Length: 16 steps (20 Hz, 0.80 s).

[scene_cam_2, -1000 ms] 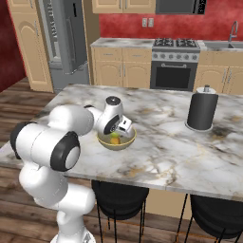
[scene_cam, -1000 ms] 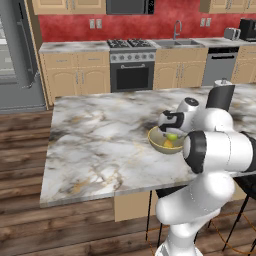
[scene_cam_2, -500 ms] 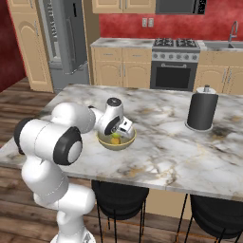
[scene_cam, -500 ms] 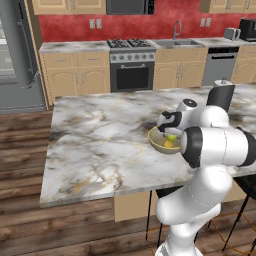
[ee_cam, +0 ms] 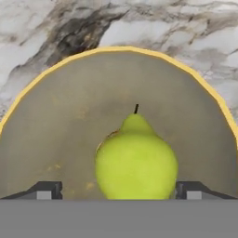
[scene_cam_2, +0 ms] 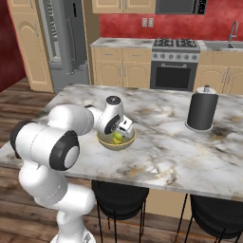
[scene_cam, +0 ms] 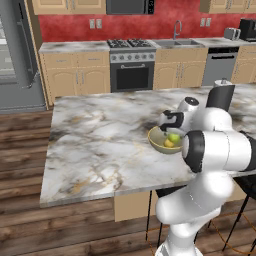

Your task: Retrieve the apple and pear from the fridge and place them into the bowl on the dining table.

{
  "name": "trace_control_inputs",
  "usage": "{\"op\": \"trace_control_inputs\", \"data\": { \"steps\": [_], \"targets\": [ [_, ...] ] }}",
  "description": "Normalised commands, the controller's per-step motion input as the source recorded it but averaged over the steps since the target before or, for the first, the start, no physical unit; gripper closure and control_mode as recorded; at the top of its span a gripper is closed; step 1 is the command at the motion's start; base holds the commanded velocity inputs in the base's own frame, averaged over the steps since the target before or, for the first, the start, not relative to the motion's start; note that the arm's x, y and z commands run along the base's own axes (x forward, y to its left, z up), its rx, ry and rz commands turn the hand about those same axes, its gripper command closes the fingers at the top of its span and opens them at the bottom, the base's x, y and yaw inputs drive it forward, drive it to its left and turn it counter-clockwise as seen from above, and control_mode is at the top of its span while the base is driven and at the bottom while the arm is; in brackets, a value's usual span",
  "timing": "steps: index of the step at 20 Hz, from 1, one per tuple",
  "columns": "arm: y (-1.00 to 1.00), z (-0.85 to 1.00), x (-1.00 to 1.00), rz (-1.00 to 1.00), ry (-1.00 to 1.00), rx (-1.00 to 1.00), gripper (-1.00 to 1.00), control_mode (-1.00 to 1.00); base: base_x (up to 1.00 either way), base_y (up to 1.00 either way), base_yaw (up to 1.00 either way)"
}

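step: pear (ee_cam: 135, 160) being set in the bowl (ee_cam: 56, 121) near the dining table (scene_cam: 100, 135) front edge
gripper (ee_cam: 118, 189): jaws spread, clear of pear
next: lift straight out

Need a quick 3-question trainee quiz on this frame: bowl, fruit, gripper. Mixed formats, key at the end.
1. True or false: the pear lies inside the bowl.
2. Multiple choice: in the hand view, the gripper's fingertips stand
A. clamped on the pear
B. apart, one on each side of the pear, with gaps
C. pressed against the bowl's rim
3. Fill in: the bowl rests on the ____ top of the dining table.

Key: 1 true; 2 B; 3 marble
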Motion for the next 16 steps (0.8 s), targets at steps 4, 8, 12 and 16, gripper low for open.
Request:
{"op": "trace_control_inputs", "data": {
  "steps": [4, 8, 12, 16],
  "targets": [
    [0.0, 0.86, -0.3, -0.05, -0.04, 0.0, -1.0, -1.0, 0.0, 0.0, 0.0],
    [-0.03, 1.0, -0.37, -0.03, -0.06, 0.0, -1.0, -1.0, 0.0, 0.0, 0.0],
    [-0.14, 1.0, -0.77, -0.01, -0.04, 0.0, -1.0, -1.0, 0.0, 0.0, 0.0],
    [-0.24, 1.0, -1.0, -0.02, 0.0, 0.0, -1.0, -1.0, 0.0, 0.0, 0.0]
  ]
}}
